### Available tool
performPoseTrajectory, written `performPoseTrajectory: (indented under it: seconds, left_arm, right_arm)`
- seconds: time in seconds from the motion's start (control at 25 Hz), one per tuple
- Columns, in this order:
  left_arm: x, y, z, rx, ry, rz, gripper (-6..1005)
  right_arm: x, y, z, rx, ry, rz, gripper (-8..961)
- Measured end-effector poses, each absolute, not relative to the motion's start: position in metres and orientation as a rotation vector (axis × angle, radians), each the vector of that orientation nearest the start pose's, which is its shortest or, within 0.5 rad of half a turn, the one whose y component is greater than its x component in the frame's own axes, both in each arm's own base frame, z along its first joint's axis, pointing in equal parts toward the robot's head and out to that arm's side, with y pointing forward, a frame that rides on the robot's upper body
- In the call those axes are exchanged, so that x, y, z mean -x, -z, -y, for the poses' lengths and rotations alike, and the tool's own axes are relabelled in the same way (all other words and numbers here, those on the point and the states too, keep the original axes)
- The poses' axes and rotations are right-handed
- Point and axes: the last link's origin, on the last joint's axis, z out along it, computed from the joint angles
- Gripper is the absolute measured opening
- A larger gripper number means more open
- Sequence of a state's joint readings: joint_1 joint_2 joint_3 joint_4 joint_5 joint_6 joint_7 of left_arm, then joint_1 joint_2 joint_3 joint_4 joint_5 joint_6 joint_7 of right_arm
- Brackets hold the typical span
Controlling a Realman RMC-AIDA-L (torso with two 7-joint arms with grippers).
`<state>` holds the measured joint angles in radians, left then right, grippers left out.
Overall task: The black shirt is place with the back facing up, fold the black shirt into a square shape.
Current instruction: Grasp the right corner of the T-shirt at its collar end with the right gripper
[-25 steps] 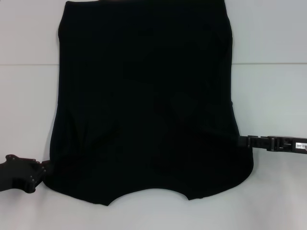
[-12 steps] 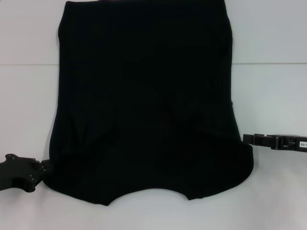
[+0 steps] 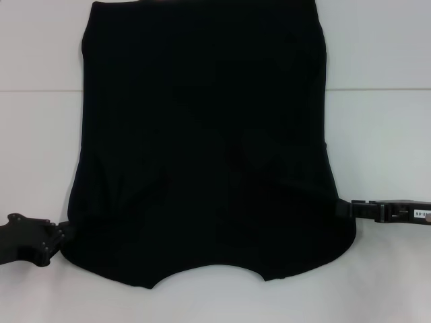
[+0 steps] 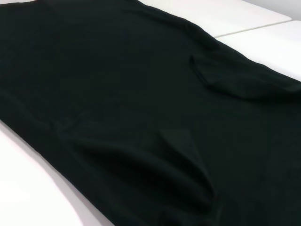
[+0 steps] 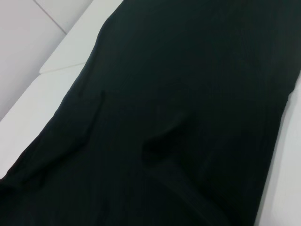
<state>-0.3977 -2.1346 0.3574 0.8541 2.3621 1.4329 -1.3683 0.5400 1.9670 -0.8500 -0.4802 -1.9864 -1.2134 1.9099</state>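
Black shirt (image 3: 202,141) lies spread flat across the middle of the white table (image 3: 384,128), plain side up, no lettering showing, running from the far edge down toward the near edge, where a curved neckline notch cuts into its hem-like border. Both sleeves look folded in over the body, showing as soft ridges in the left wrist view (image 4: 155,155) and the right wrist view (image 5: 160,141). Left gripper (image 3: 59,237) sits low at the near-left corner of the fabric, its tip right at the cloth's edge; whether its fingers are parted or pinched on the cloth, I cannot tell. Right gripper (image 3: 350,209) reaches in flat from the right side, tip touching the shirt's right edge near the near-right corner; its fingers are lost against the black cloth, so its grip cannot be told either. A seam line crosses the table behind.
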Motion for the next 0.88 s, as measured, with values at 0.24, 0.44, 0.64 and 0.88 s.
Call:
performPoseTrajectory:
  seconds: [0.24, 0.44, 0.64, 0.88]
  left_arm:
    - [0.3567, -0.0364, -0.2938, 2.419, 0.272, 0.836, 24]
    - [0.3565, -0.0365, -0.2942, 2.419, 0.273, 0.835, 25]
    - [0.3568, -0.0368, -0.2943, 2.416, 0.272, 0.836, 24]
    - [0.3561, -0.0366, -0.2949, 2.404, 0.285, 0.854, 24]
  right_arm:
    - [-0.3195, 0.0004, -0.3489, 2.355, -0.464, -1.445, 549]
    - [-0.3223, 0.0009, -0.3494, 2.330, -0.462, -1.447, 407]
    - [-0.3222, 0.0036, -0.3494, 2.325, -0.464, -1.441, 207]
    - [-0.3262, 0.0020, -0.3441, 2.321, -0.471, -1.445, 37]
